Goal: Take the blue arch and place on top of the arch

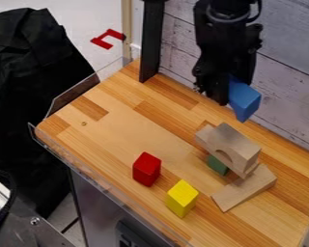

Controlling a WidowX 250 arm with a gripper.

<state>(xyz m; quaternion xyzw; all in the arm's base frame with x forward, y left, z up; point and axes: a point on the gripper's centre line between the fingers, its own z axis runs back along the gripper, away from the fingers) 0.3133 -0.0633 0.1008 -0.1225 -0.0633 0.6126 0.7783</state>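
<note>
The smooth-faced blue arch [245, 100] hangs gripped in the black gripper [223, 94], above the worktop's [108, 130] wall-side edge. Below, a pale, grained wooden arch [233, 144] bridges over a green block [216, 165], near a plain wooden slab [244, 189]. Solid red [146, 169] and yellow blocks [181, 198] stand toward the near edge; rough whitish planks [283, 91] rise close behind.

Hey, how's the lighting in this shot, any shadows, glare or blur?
Camera view: light fairly even across the wooden tabletop, no strong glare on it; the black gripper loses detail in its dark parts; edges look slightly soft throughout.
</note>
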